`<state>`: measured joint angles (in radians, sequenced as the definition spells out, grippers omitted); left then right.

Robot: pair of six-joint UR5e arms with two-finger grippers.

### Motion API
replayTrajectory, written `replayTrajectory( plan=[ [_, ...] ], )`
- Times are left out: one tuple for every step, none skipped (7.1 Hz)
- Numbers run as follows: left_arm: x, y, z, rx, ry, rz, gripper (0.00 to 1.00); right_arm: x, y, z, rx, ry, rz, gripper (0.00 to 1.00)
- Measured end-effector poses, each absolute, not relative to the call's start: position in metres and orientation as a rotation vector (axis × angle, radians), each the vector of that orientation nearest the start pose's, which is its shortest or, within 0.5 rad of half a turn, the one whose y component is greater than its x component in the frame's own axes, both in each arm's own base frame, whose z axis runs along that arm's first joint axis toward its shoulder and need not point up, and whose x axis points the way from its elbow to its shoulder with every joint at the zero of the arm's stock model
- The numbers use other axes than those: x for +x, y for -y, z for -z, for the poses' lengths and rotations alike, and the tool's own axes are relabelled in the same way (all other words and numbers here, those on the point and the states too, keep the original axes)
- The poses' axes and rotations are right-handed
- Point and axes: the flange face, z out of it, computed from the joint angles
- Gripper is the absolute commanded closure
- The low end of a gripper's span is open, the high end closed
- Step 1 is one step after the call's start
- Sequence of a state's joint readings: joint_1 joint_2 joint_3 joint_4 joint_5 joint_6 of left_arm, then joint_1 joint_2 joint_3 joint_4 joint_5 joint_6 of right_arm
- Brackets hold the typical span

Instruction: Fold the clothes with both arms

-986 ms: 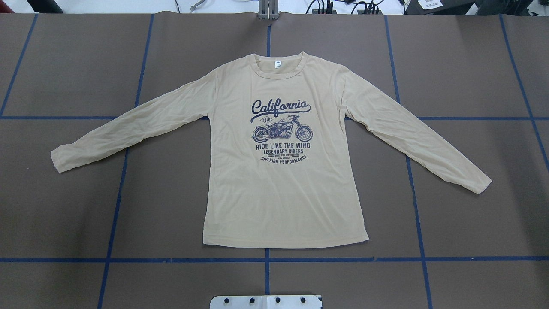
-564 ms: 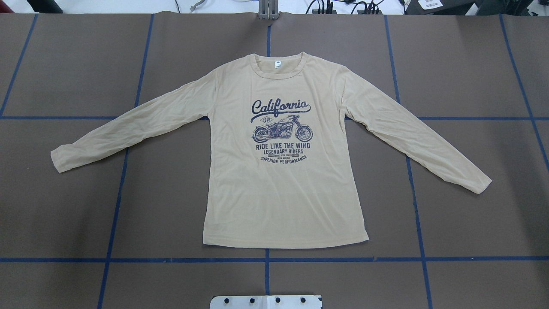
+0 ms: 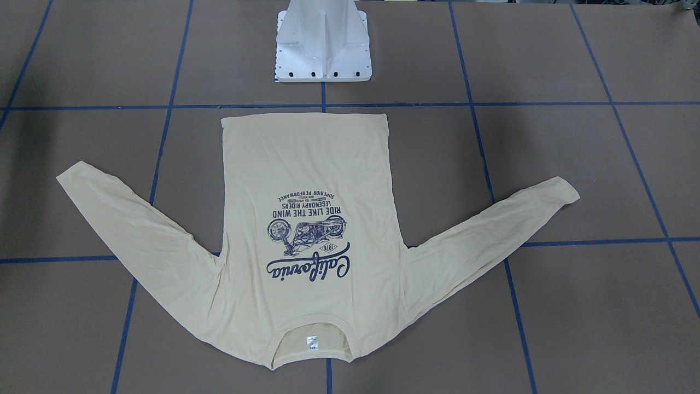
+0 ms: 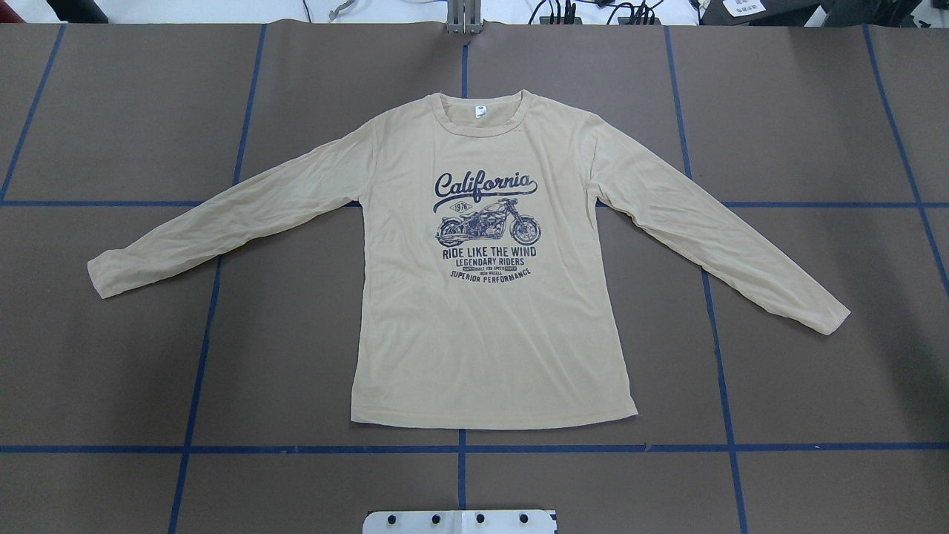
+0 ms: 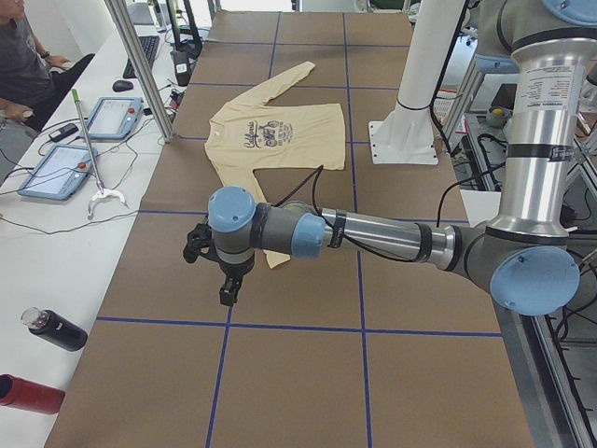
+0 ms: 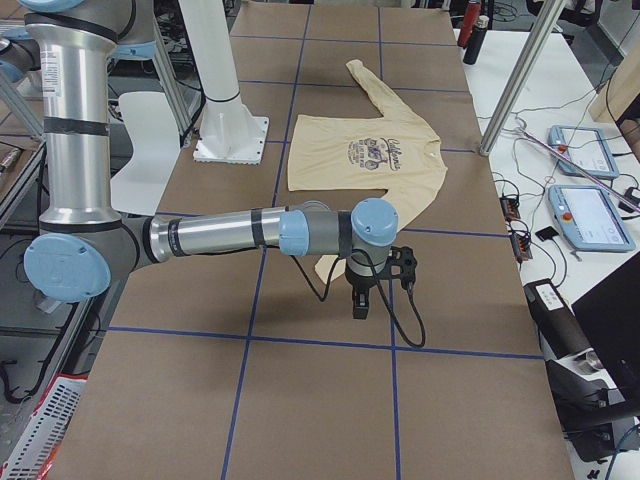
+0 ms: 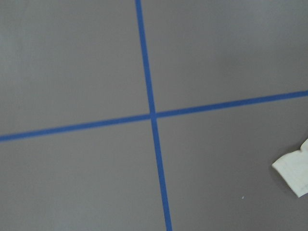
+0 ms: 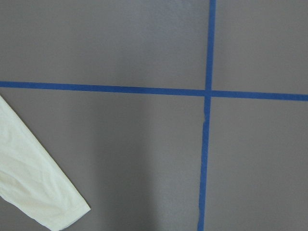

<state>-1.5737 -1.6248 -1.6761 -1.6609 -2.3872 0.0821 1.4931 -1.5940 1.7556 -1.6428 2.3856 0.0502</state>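
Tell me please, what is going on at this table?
A two-armed robot is about to fold a T-shirt, and no fold has been made yet. The shirt lies flat on the table, print up, with both sleeves spread out. Neither arm touches it. The left arm holds the left end effector over bare table beyond one cuff. The right arm holds the right end effector beyond the other cuff. I cannot tell whether they are open or shut.

A brown bench point(image 4: 111, 356) is crossed by blue tape lines point(image 4: 222, 449). In the left-end view, a white side table point(image 5: 37, 243) at the left edge carries two grey tablets point(image 5: 58, 173).
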Motion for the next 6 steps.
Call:
replayTrajectory(
  plan=[
    [-0.059, 0.530, -0.560, 0.353, -0.797, -0.218, 0.00, 0.004, 0.491, -0.577, 0.080, 0.824, 0.124, 0.00],
    [-0.052, 0.535, -0.566, 0.406, -0.799, -0.238, 0.00, -0.019, 0.496, -0.571, 0.113, 0.832, 0.172, 0.00],
    [-0.039, 0.539, -0.575, 0.409, -0.812, -0.232, 0.00, -0.044, 0.504, -0.566, 0.118, 0.843, 0.171, 0.00],
    [-0.022, 0.545, -0.576, 0.414, -0.825, -0.239, 0.00, -0.078, 0.519, -0.563, 0.095, 0.855, 0.151, 0.01],
    [-0.012, 0.548, -0.576, 0.426, -0.832, -0.250, 0.00, -0.111, 0.530, -0.562, 0.063, 0.863, 0.148, 0.01],
    [-0.005, 0.548, -0.577, 0.428, -0.837, -0.260, 0.00, -0.138, 0.532, -0.559, 0.043, 0.871, 0.148, 0.01]
  ],
)
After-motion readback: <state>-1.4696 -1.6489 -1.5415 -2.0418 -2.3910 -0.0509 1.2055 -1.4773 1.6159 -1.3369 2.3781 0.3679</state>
